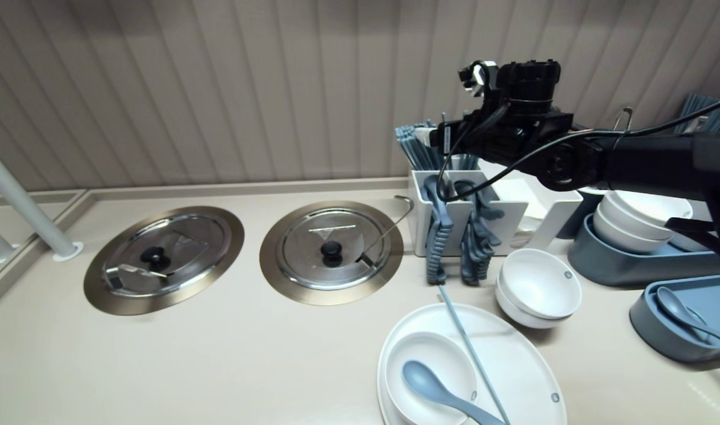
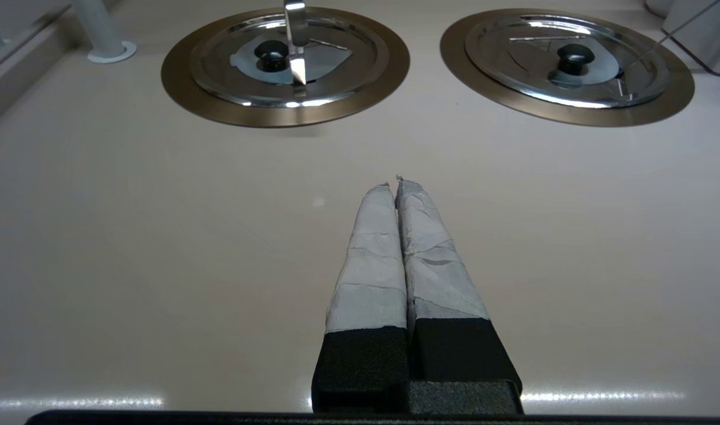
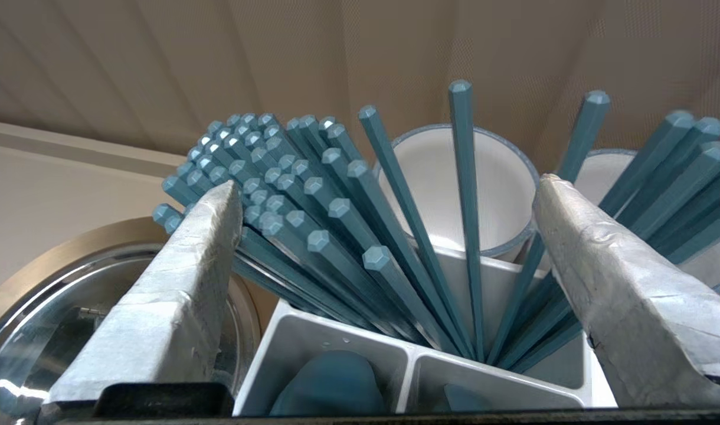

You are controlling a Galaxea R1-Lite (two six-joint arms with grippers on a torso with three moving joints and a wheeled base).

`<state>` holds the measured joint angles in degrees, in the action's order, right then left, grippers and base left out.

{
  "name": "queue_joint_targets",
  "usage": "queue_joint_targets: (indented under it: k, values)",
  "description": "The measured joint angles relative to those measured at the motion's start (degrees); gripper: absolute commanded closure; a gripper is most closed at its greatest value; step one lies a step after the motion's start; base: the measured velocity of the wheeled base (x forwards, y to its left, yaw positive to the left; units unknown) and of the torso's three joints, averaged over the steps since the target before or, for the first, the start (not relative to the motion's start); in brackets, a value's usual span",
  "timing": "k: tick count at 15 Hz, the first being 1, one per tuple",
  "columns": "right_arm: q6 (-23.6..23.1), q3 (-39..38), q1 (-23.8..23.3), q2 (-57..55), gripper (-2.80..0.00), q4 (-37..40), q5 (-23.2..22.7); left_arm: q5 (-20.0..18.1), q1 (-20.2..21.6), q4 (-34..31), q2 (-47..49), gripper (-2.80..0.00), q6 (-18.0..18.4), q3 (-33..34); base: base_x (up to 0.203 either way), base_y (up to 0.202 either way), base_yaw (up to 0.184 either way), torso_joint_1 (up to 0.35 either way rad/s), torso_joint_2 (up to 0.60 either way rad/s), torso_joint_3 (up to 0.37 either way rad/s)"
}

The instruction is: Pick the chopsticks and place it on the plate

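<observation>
My right gripper (image 3: 388, 183) hangs open just above a bundle of teal chopsticks (image 3: 313, 236) standing in the back cell of a white cutlery caddy (image 3: 348, 336). Several chopstick tops lie between its taped fingers (image 3: 177, 277), and nothing is held. In the head view the right arm (image 1: 631, 159) reaches in from the right over the caddy (image 1: 513, 203). My left gripper (image 2: 395, 184) is shut and empty, low over the bare beige counter (image 2: 159, 236). It does not show in the head view.
Teal spoons (image 1: 437, 236) hang over the caddy's front. Before it stand stacked white bowls (image 1: 537, 286) and a white plate (image 1: 525, 354) holding a bowl (image 1: 407, 360), a spoon (image 1: 437, 389) and one chopstick (image 1: 469, 348). Two round steel lids (image 1: 330, 248) (image 1: 165, 254) sit in the counter. Grey trays (image 1: 678, 330) are at right.
</observation>
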<state>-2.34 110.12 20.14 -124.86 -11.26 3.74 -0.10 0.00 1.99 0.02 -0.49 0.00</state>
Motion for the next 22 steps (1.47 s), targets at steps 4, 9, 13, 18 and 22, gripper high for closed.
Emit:
queue_joint_targets:
  k: [4,9,13,18,22]
  values:
    - [0.02,0.09,-0.85,-0.5,-2.8,0.0,0.0,0.0,0.0,-0.01,0.0,0.0,0.0,0.0,0.0,0.0,0.0,0.0,0.0,0.0]
    - [0.06,-3.28,-0.62,2.73,-2.8,0.61,-0.8,0.0,0.0,0.01,0.0,0.0,-0.02,0.0,0.0,0.0,0.0,0.0,0.0,0.0]
    - [-4.64,-8.78,0.11,7.82,-2.8,1.67,-0.81,0.0,0.0,-0.01,0.0,0.0,-0.02,0.0,0.0,0.0,0.0,0.0,0.0,0.0]
    - [-6.81,-8.98,-0.2,7.48,-2.8,1.43,2.06,0.01,0.0,0.01,0.0,0.0,-0.02,0.0,0.0,0.0,0.0,0.0,0.0,0.0]
    - [-6.4,-5.21,-0.22,4.4,-2.8,0.62,5.61,0.02,0.0,0.01,0.0,0.0,-0.02,0.0,0.0,0.0,0.0,0.0,0.0,0.0]
